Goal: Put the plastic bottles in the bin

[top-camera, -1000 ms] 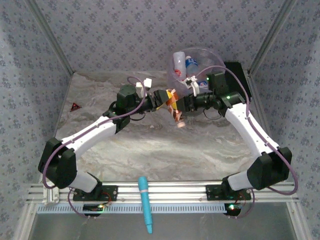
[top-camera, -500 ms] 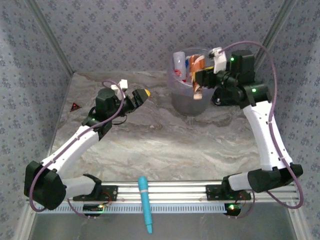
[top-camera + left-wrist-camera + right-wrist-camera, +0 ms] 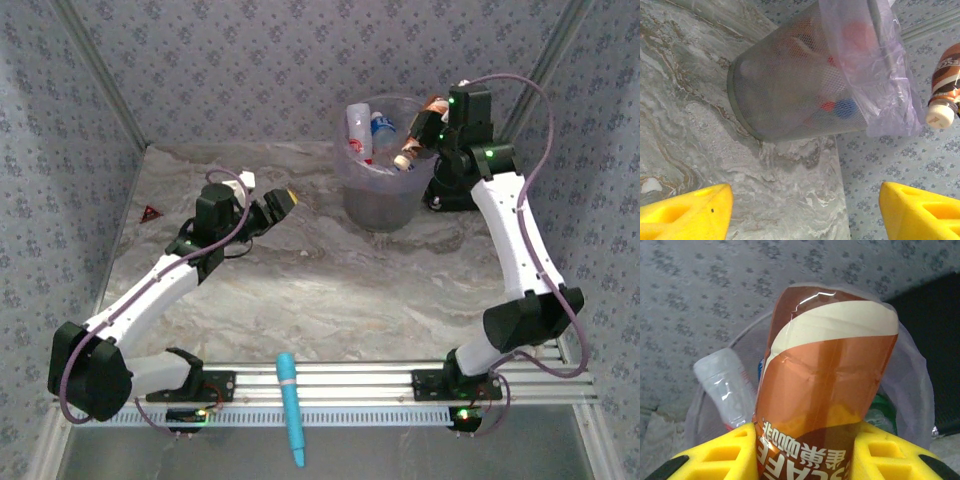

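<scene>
The bin (image 3: 383, 190) stands at the back of the table, a pale-purple liner over its mesh wall (image 3: 790, 85). Several plastic bottles lie inside, among them a clear one (image 3: 725, 385) and a green one (image 3: 885, 415). My right gripper (image 3: 428, 128) is high beside the bin's right rim, shut on a brown coffee bottle (image 3: 825, 370) that hangs cap-down over the rim (image 3: 410, 152). That bottle also appears at the right of the left wrist view (image 3: 946, 85). My left gripper (image 3: 280, 204) is left of the bin, well above the table, open with nothing between its fingers (image 3: 690, 215).
A light-blue pen-shaped tool (image 3: 290, 405) lies across the rails at the near edge. A small red mark (image 3: 150, 212) sits at the far left of the table. Patterned walls close in the left, back and right sides.
The right gripper has carried the brown bottle from mid-table up to the bin's right rim. The left gripper has let go of it and drawn back to the left.
</scene>
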`<state>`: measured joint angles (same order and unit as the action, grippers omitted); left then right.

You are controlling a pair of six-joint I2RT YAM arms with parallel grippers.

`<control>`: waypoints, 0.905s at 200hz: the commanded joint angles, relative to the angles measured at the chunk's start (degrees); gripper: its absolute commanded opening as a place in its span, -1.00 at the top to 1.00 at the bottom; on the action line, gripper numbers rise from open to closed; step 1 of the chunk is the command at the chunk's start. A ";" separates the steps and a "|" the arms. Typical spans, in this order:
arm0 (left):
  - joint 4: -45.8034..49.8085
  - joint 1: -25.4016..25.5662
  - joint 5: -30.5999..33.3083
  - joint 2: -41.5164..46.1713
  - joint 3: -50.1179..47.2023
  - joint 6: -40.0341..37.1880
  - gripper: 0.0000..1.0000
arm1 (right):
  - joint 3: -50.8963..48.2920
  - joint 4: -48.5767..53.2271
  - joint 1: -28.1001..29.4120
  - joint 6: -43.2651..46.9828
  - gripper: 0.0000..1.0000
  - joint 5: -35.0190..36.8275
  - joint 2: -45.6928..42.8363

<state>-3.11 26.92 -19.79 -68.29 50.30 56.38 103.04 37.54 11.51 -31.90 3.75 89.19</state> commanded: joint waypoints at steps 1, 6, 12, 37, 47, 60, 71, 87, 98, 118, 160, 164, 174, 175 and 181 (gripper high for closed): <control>0.94 -0.55 1.36 2.79 -0.16 -1.16 -0.53 | -0.92 -2.81 1.47 -7.59 0.71 6.75 -0.49; 1.02 -0.55 1.53 2.99 -0.36 -1.18 -0.53 | -1.56 -2.82 1.65 -7.86 0.71 7.48 -0.64; 1.16 -0.62 1.67 3.24 -0.33 -1.27 -0.53 | -2.47 -4.42 1.75 -8.16 0.70 8.01 -0.80; 1.77 -0.87 1.69 3.60 -0.49 -1.36 -0.52 | -5.08 -4.96 1.76 -8.03 0.42 9.59 -1.29; 1.80 -0.95 1.68 3.69 -0.59 -1.45 -0.52 | -5.14 -4.44 1.68 -7.75 0.28 9.78 -1.29; 1.64 -0.99 1.69 3.65 -0.78 -1.36 -0.52 | -5.22 -3.88 1.82 -7.15 0.08 10.30 -1.42; 1.38 -1.00 1.69 3.53 -0.82 -1.27 -0.52 | -5.18 -3.75 1.85 -6.71 -0.03 10.31 -1.65; 1.18 -0.99 1.68 3.41 -0.84 -1.11 -0.52 | -4.30 -3.35 1.85 -5.72 -0.14 10.31 -1.90; 1.18 -0.99 1.69 3.34 -0.78 -1.18 -0.52 | -3.36 -3.36 1.85 -4.74 -0.21 10.36 -1.95; 1.27 -0.99 1.69 3.30 -0.78 -1.40 -0.52 | -0.87 0.03 1.52 -2.45 -0.40 9.71 -1.76; 1.27 -0.99 1.78 3.08 -1.02 -1.62 -0.52 | 2.12 3.09 -1.15 1.49 -0.42 7.91 -1.38; 1.19 -1.01 1.77 3.08 -1.01 -1.63 -0.52 | 2.16 2.92 -1.35 1.84 -0.39 7.44 -1.30; 1.12 -1.07 1.83 2.94 -1.10 -1.63 -0.52 | 2.53 2.30 -1.58 2.80 -0.28 6.37 -0.82; 1.10 -1.07 1.85 2.92 -1.05 -1.62 -0.51 | 2.61 2.24 -1.62 2.98 -0.27 6.28 -0.71; 1.09 -1.08 1.86 2.91 -1.08 -1.62 -0.52 | 3.15 1.98 -1.58 3.76 -0.18 6.15 -0.22</control>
<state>-1.43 26.24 -18.57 -65.89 49.54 55.94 103.83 38.44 10.63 -32.08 11.64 88.75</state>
